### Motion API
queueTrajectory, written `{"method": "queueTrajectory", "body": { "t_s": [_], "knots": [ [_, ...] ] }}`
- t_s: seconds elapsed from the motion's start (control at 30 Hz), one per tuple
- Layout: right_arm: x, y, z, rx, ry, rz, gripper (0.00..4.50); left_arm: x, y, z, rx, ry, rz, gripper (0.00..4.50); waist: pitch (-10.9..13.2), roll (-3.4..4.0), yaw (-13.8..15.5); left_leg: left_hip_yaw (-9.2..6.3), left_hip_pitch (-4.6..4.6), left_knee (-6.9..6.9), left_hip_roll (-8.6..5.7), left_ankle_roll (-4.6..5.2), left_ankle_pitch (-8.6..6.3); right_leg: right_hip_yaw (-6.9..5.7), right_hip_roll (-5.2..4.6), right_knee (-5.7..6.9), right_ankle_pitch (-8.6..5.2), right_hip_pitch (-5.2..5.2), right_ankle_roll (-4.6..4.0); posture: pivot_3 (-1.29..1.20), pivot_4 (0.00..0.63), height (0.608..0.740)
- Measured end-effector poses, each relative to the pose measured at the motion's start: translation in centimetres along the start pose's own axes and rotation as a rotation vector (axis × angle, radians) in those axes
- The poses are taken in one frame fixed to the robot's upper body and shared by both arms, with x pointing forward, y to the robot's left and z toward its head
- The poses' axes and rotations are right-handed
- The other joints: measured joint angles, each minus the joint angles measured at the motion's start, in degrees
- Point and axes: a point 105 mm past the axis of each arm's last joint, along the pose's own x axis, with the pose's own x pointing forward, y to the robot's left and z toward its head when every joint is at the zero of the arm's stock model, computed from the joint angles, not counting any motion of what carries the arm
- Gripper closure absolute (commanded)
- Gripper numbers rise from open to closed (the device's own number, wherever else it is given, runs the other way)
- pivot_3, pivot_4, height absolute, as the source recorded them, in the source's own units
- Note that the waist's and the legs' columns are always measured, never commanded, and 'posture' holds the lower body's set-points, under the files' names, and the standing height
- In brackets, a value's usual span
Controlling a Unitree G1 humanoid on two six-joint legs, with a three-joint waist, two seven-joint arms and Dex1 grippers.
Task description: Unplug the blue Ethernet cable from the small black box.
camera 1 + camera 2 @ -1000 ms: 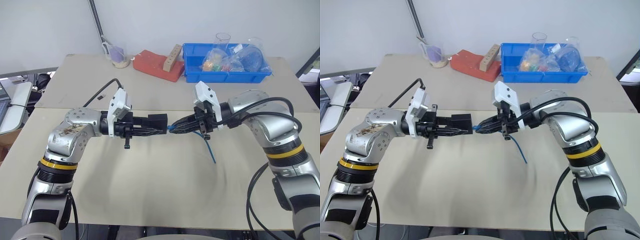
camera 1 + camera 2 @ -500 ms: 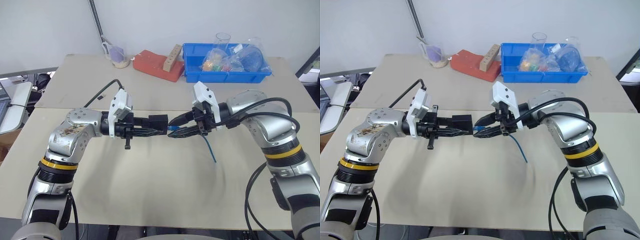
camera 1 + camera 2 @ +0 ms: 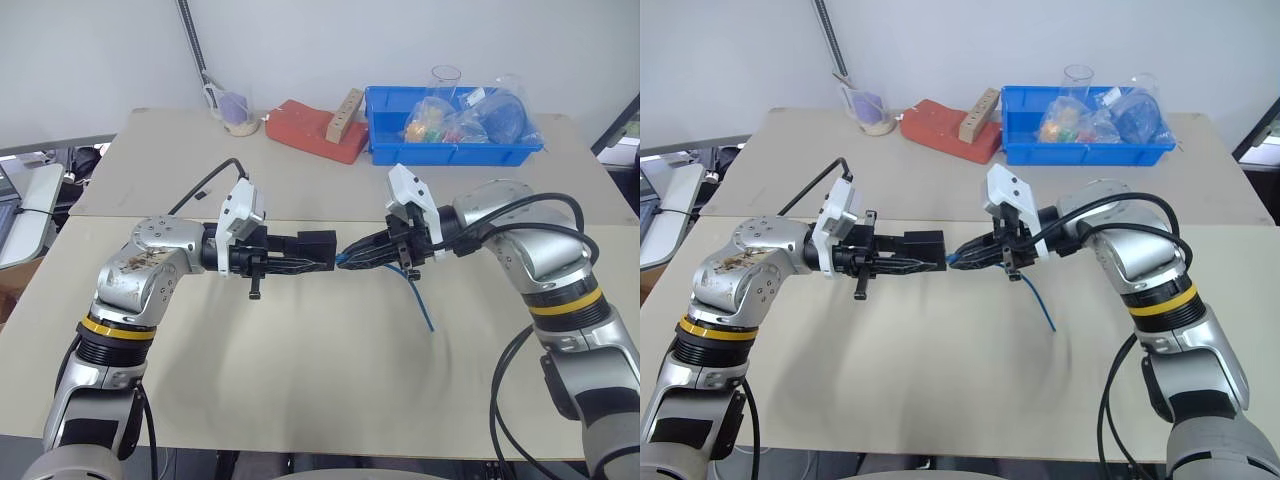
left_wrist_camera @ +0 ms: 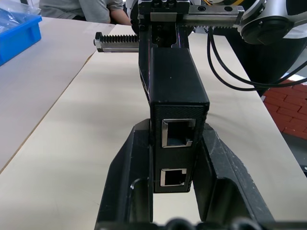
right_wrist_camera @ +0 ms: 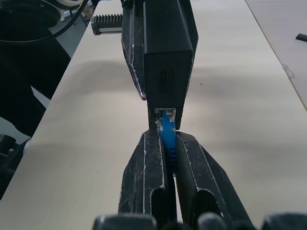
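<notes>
The small black box (image 3: 318,246) is held above the table between both arms, with my left gripper (image 3: 308,262) shut on its sides. In the left wrist view the box (image 4: 175,96) shows two empty ports between my black fingers (image 4: 125,177). The blue Ethernet cable (image 3: 421,297) hangs from my right gripper (image 3: 347,258) down to the table. In the right wrist view its blue plug (image 5: 166,125) sits in a port on the near side of the box (image 5: 165,57), and my right gripper (image 5: 164,140) is shut on the plug just behind the port.
At the table's far side stand a blue bin (image 3: 452,148) with bagged items, a red block (image 3: 313,130) with a wooden piece (image 3: 345,114) on it, and a small cup (image 3: 236,112). A seated person (image 4: 91,9) shows beyond the table.
My right gripper opened its fingers around the plug half a second ago and has shut on it again. Both arms and the box stayed in place.
</notes>
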Motion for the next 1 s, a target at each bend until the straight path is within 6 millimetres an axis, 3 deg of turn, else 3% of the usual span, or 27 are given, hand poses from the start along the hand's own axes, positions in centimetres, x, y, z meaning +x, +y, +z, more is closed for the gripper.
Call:
{"method": "queueTrajectory", "body": {
  "t_s": [0.27, 0.43, 0.63, 0.73, 0.9, 1.0],
  "knots": [
    [-0.4, 0.4, 0.0, -0.007, 0.031, 0.01, 4.48, 0.1, -0.2, 0.0, 0.008, 0.001, -0.008, 3.92, 0.0, 0.0, 0.06, 0.0, -0.04, 0.0, 0.0, 0.0, 0.0, 0.0, -0.01, -0.01, 0.0, -0.03, 0.0, 0.0, 0.15, 0.74],
    [-3.2, 1.0, -2.5, 0.056, 0.097, -0.044, 4.48, -1.4, -0.2, -0.9, -0.017, 0.036, 0.037, 3.92, 0.02, -0.02, 0.22, -0.01, -0.05, -0.01, 0.0, 0.02, -0.01, -0.02, -0.03, -0.06, 0.0, -0.02, 0.0, 0.0, 0.15, 0.74],
    [-3.5, 1.4, -4.2, 0.107, 0.109, -0.08, 4.48, -1.7, -0.3, -0.7, -0.006, 0.039, 0.05, 3.92, 0.03, -0.03, -0.23, 0.01, -0.03, -0.02, 0.0, 0.02, -0.01, 0.01, 0.05, -0.05, 0.0, -0.02, 0.0, 0.0, 0.15, 0.74],
    [-4.7, -0.2, -6.8, 0.153, 0.157, -0.251, 4.48, -1.9, -0.4, -1.3, -0.027, 0.037, 0.078, 3.92, 0.04, -0.05, -0.07, 0.01, -0.03, -0.03, 0.02, 0.02, -0.01, 0.01, 0.0, -0.06, 0.0, -0.02, 0.0, 0.0, 0.15, 0.74],
    [-6.7, -1.7, -14.2, 0.26, 0.291, -0.51, 4.48, -1.7, -1.2, -2.5, -0.056, 0.029, 0.11, 3.92, 0.04, -0.05, 0.14, 0.08, -0.03, -0.04, -0.01, 0.02, -0.01, 0.09, -0.07, -0.09, 0.0, -0.02, 0.0, 0.0, 0.15, 0.74],
    [-6.4, -1.7, -15.1, 0.263, 0.285, -0.543, 4.48, -1.2, -1.3, -2.6, -0.061, 0.005, 0.131, 3.92, 0.04, -0.06, -0.09, 0.13, 0.01, -0.03, -0.01, 0.02, -0.01, 0.17, -0.01, -0.06, 0.0, 0.0, 0.01, 0.0, 0.15, 0.74]
  ]
}}
